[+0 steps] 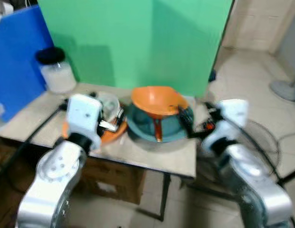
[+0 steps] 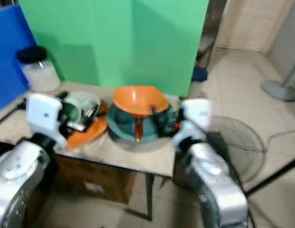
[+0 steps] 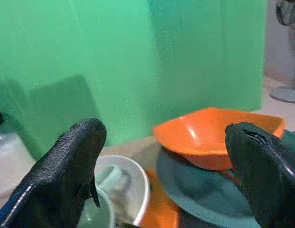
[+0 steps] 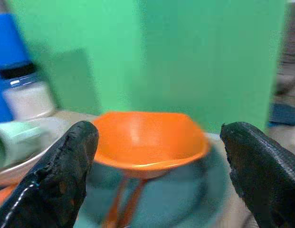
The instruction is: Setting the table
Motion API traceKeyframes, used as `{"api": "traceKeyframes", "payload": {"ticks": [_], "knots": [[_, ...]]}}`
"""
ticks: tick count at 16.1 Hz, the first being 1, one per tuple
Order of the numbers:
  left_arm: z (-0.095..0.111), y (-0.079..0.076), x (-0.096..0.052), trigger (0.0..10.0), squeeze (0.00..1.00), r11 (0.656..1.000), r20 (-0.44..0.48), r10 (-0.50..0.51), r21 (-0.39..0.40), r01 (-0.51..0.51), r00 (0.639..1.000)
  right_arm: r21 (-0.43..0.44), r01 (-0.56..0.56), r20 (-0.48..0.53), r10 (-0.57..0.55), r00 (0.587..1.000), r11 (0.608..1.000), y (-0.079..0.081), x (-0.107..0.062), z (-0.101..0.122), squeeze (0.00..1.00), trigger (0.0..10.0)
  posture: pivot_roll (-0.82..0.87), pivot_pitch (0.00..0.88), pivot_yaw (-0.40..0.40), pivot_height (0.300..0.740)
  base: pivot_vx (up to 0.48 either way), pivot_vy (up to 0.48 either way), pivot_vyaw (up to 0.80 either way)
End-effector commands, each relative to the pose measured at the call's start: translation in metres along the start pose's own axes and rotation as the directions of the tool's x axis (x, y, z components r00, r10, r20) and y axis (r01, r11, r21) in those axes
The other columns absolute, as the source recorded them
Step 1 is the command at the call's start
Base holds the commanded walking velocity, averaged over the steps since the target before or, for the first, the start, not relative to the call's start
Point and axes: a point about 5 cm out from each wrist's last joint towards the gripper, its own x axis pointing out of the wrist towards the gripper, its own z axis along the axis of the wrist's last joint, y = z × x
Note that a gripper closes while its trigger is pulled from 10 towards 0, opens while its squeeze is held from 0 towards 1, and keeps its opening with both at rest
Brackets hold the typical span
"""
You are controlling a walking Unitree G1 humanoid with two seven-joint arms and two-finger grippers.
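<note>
Orange bowl [image 1: 157, 100] was seen resting tilted on teal plate [image 1: 137, 124], near worktop's right end, before green backdrop. Right gripper [image 4: 161, 166] was held released, fingers spread wide, bowl lying straight ahead between them (just beyond the tips). Left gripper [image 3: 171, 166] likewise spread, empty; bowl was found off toward its right finger, with white bowl [image 3: 130, 183] and pale green cup [image 3: 97, 216] ahead and below. Right arm was judged nearer and better aligned; approach along bowl's rim was favoured. Orange stick under bowl could not be identified.
</note>
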Motion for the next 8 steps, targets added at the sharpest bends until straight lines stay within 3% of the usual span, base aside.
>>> {"api": "traceKeyframes", "payload": {"ticks": [1,6,8], "knots": [[0.0017,0.0059,-0.0022,10.0,0.00,1.000,0.001,0.021,0.010,-0.021,1.000,0.017,-0.034,-0.003,0.034,0.999,0.999,0.0083,0.0040,0.0007,0.00,10.0,0.16,0.000,0.015,0.740,0.300,0.000,0.00],[-0.0015,0.0071,-0.0030,10.0,0.00,1.000,-0.015,0.022,0.010,-0.021,1.000,0.018,-0.030,-0.017,0.031,0.999,0.999,0.0085,0.0076,0.0015,0.00,10.0,0.16,0.000,0.014,0.740,0.305,0.000,0.00],[-0.0001,0.0058,-0.0016,10.0,0.00,1.000,-0.009,0.009,0.011,-0.009,1.000,0.027,-0.008,-0.071,0.010,0.997,1.000,0.0051,0.0101,-0.0027,0.01,10.0,0.16,0.000,0.015,0.740,0.307,0.000,0.00]]}}
